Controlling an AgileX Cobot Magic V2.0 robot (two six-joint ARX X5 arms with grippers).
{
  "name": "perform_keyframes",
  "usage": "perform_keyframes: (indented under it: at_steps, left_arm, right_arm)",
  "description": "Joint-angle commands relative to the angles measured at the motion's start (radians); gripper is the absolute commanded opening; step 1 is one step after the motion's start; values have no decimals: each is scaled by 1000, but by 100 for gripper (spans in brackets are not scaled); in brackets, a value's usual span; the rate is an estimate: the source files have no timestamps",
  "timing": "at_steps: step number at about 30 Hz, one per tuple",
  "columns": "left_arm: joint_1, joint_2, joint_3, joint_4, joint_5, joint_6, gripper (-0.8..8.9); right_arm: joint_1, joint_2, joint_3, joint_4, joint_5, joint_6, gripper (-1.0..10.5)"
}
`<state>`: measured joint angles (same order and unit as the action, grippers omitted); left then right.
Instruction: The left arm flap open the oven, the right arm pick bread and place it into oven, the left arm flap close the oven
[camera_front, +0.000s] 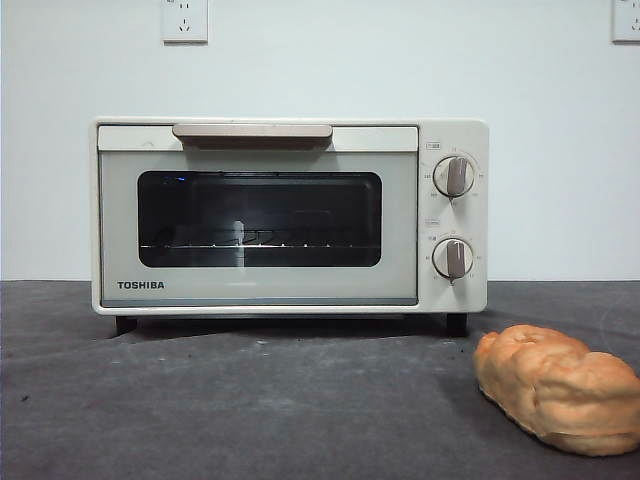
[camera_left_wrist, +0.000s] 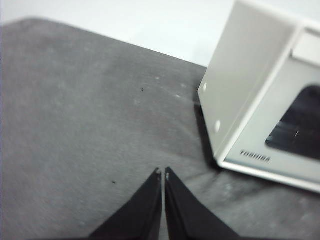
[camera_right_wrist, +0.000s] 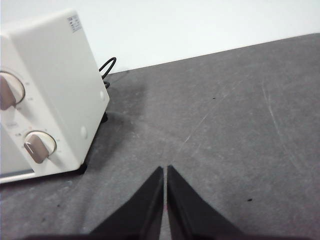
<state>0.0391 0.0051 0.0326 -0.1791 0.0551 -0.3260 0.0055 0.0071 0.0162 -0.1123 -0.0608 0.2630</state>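
The cream-white TOSHIBA oven (camera_front: 290, 215) stands on the dark grey cloth with its door shut, its beige handle (camera_front: 252, 132) at the top and two knobs (camera_front: 453, 177) at the right. The golden-brown bread (camera_front: 557, 388) lies on the cloth in front of the oven's right end. My left gripper (camera_left_wrist: 163, 173) is shut and empty above the cloth beside the oven's door-side corner (camera_left_wrist: 260, 115). My right gripper (camera_right_wrist: 165, 170) is shut and empty above the cloth beside the oven's knob side (camera_right_wrist: 50, 100). Neither arm shows in the front view, and the bread shows in neither wrist view.
A white wall runs behind the oven with two sockets (camera_front: 184, 20) high up. A black power cable (camera_right_wrist: 107, 67) loops out behind the oven. Grey cloth (camera_front: 250, 410) covers the table in front of the oven.
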Motion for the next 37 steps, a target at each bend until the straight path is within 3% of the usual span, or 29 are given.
perform_keyframes:
  at_steps: [1,8,16,23,28,37]
  left_arm:
    - [1,-2,-12,-9,1,-155,16]
    - [0,-2,70,-9,17,-256,16]
    - [0,21,244,-43,70,-252,16]
    - [0,114,441,-190,88,-100,16]
    - [0,232,573,-327,142,38,16]
    - [-5,487,749,-538,360,194,16]
  right_arm:
    - [-1,-3,-3,8,-41,63,7]
    - [-2,-3,80,14,-71,118,7]
    - [-2,20,262,-17,-71,113,7]
    - [-1,122,440,-102,-82,62,7]
    - [-1,241,578,-248,-178,-26,7]
    - [0,462,786,-555,-320,-174,7]
